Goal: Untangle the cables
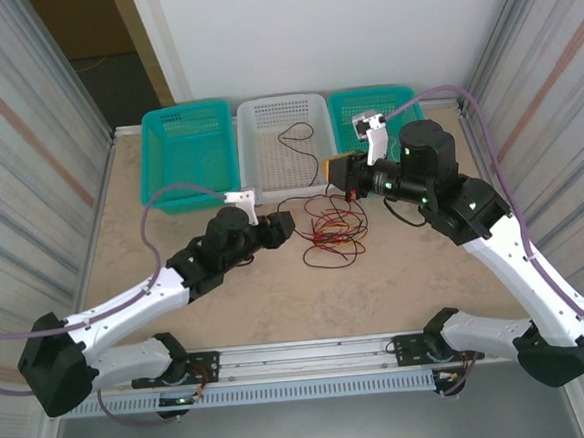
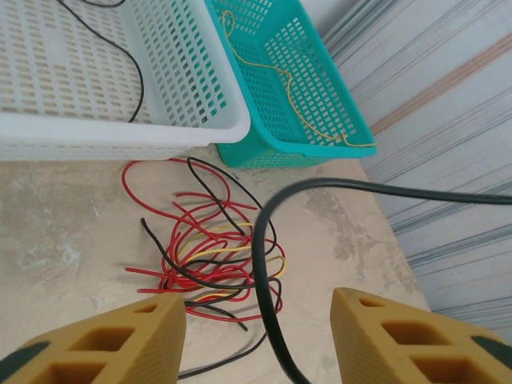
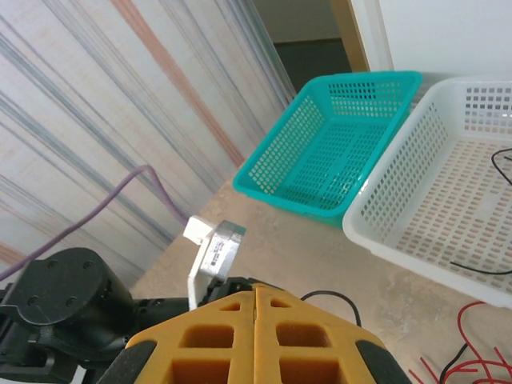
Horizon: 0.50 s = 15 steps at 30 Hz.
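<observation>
Left arm (image 1: 176, 277) lay low and sharply bent at the elbow, reaching from its base at the near-left toward the table's (image 1: 278, 300) centre, with my left gripper (image 1: 285, 227) just left of the tangle (image 1: 335, 231). In the wrist view its fingers (image 2: 144, 336) stood well apart, gripping nothing, and a black strand (image 2: 260, 240) passed through the gap between them, curved upward and ran off level to the right. Right arm (image 1: 515, 253) rose from the near-right, bent at the elbow and pointed left, placing my right gripper (image 1: 334, 169) above the far edge of the tangle, near the front wall of the white basket (image 1: 282, 101). Its fingers (image 3: 216, 344) were pressed together along a closed seam; a thin black loop (image 3: 332, 294) showed just beyond the tips, and I could not tell whether it was pinched. The tangle of red, black and yellow cables lay on the table between the two grippers, just in front of the white basket. It formed a loose heap with no single long axis, though most of its red strands ran left to right. A black cable (image 1: 296, 136) lay curled in the white basket. A yellow cable (image 2: 284, 84) lay in the right teal basket (image 2: 320, 148), stretched along its length.
</observation>
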Each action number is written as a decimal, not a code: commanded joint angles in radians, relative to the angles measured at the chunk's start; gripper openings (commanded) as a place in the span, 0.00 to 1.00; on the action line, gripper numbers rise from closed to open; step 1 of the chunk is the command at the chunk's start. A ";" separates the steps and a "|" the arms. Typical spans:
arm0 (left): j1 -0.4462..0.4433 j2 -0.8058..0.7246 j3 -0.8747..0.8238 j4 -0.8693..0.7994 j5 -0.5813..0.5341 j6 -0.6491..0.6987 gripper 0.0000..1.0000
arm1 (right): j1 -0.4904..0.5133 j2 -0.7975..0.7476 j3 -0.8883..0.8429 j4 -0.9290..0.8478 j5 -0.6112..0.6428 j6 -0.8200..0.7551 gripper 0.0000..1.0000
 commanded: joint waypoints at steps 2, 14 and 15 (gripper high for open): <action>0.012 0.031 0.013 0.046 0.012 -0.025 0.30 | -0.010 -0.028 -0.014 0.027 -0.004 0.019 0.00; 0.067 -0.019 -0.004 -0.076 0.370 0.084 0.00 | -0.276 -0.015 -0.127 -0.052 0.225 0.042 0.00; 0.082 -0.029 -0.016 -0.065 0.460 0.086 0.00 | -0.318 -0.011 -0.151 -0.052 0.227 0.058 0.00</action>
